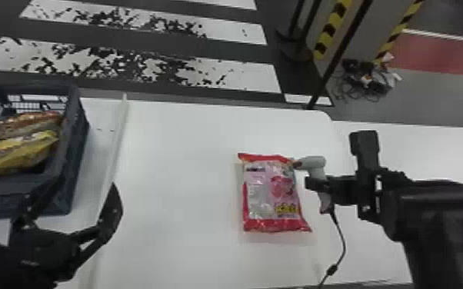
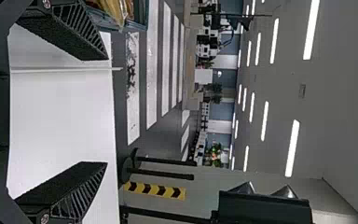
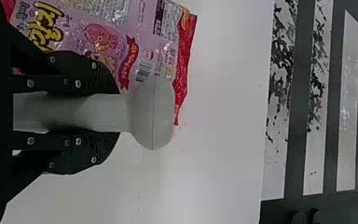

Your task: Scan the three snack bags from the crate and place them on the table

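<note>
Scanner, clamped in right gripper at 3 o'clock, could drag snack bag if swung low; left gripper's jaws stand apart.

The pink-and-red snack bag looks glossy and crinkled, the handheld scanner smooth plastic, the crate matt plastic, the table smooth.

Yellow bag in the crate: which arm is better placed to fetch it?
Left, probably: the left pincer is open, empty and near the crate, while the right pincer grips the scanner by the red bag.
</note>
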Robot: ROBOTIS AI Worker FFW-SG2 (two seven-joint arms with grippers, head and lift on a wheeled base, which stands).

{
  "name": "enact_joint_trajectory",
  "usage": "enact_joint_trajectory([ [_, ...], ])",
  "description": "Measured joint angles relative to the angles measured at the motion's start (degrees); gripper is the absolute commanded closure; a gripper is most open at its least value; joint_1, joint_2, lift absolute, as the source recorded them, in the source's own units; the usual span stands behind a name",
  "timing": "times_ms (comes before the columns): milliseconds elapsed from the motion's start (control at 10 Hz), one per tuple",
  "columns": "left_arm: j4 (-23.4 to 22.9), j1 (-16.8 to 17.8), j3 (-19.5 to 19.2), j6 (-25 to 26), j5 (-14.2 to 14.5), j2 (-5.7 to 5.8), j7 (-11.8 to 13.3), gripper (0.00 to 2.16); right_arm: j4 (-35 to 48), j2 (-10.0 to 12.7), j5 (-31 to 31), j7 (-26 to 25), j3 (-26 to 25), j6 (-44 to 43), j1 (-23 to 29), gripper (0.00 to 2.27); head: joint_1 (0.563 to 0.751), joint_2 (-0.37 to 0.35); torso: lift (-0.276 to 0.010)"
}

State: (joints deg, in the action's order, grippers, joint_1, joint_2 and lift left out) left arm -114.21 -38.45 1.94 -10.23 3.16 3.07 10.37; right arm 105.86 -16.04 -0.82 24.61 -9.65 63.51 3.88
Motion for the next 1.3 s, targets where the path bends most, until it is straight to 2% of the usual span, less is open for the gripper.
enact_joint_trajectory([
  [500,0.2,0.4,0.1,0.2,0.0,-0.07,0.0,0.07,-8.9,-3.0,0.5,-0.2,-5.5,-7.8,0.3,2.26,0.695,-0.34,-0.062],
  [900,0.2,0.4,0.1,0.2,0.0,-0.01,0.0,0.07,-16.9,-3.8,0.5,-0.4,-6.3,-13.9,-0.8,2.25,0.695,-0.35,-0.062],
  [1200,0.2,0.3,0.2,0.2,0.0,0.0,0.0,0.07,-19.5,-3.8,0.5,-0.4,-6.3,-16.1,-0.9,1.84,0.695,-0.35,-0.062],
  [1300,0.2,0.2,0.2,0.2,0.0,0.0,0.0,0.07,-20.0,-3.8,0.5,-0.4,-6.2,-16.2,-0.9,1.54,0.695,-0.35,-0.062],
])
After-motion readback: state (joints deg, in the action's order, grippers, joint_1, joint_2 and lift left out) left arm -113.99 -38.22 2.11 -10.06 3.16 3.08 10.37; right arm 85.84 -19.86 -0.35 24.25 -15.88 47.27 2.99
